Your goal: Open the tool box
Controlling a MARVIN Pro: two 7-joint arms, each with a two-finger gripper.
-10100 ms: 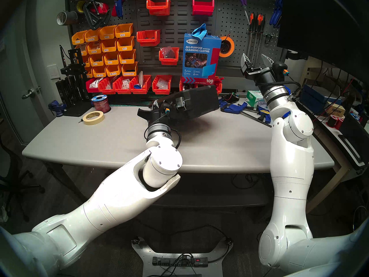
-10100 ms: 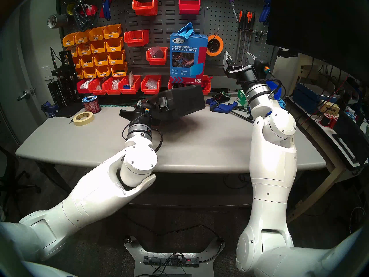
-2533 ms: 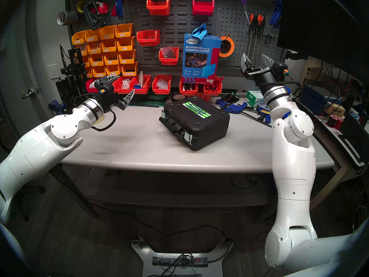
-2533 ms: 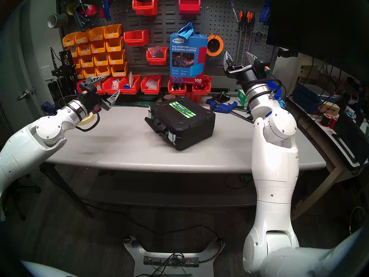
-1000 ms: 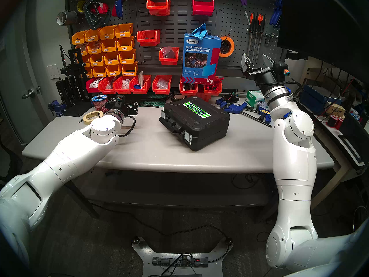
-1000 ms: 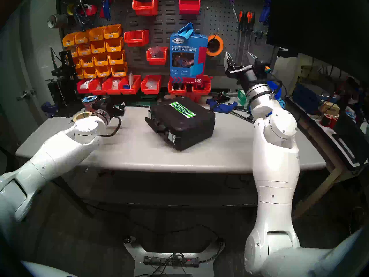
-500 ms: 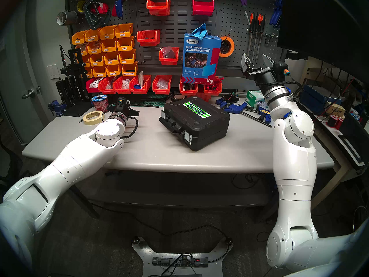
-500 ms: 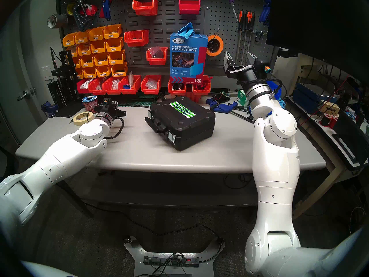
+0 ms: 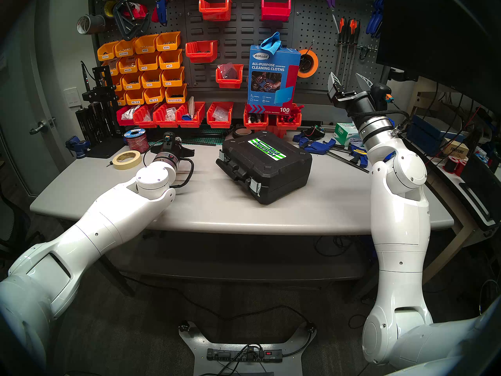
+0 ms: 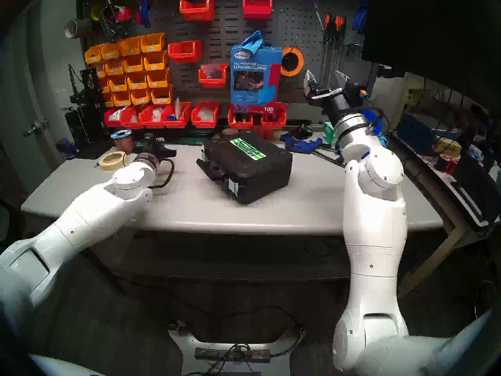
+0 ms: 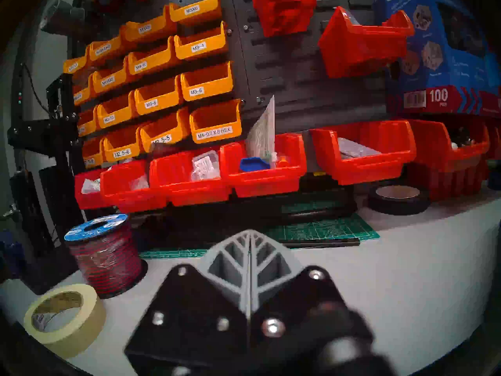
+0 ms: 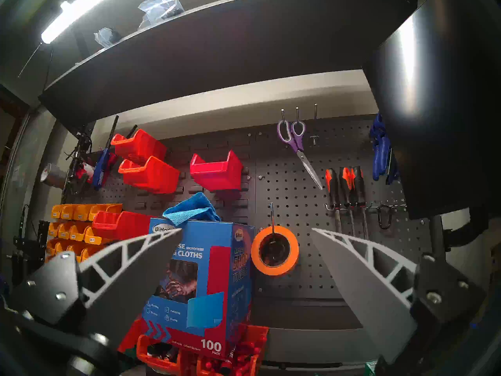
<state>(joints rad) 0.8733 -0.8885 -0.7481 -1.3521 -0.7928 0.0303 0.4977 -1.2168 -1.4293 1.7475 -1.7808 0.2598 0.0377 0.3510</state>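
The tool box (image 9: 264, 166) lies closed on the surface (image 9: 339, 201), unmoved since a second ago. My left arm has slid right toward it, reaching level, well short of the box; my left fingers (image 11: 249, 241) have snapped together, empty. My right fingers (image 12: 245, 231) stay raised and spread apart.

The left gripper (image 11: 249, 233) is pressed shut over the table (image 11: 406, 272), with a tape roll (image 11: 65, 319) at eight o'clock.

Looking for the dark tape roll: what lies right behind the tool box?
Behind the tool box, a dark tape roll lies on the table; its near part is hidden by the case.
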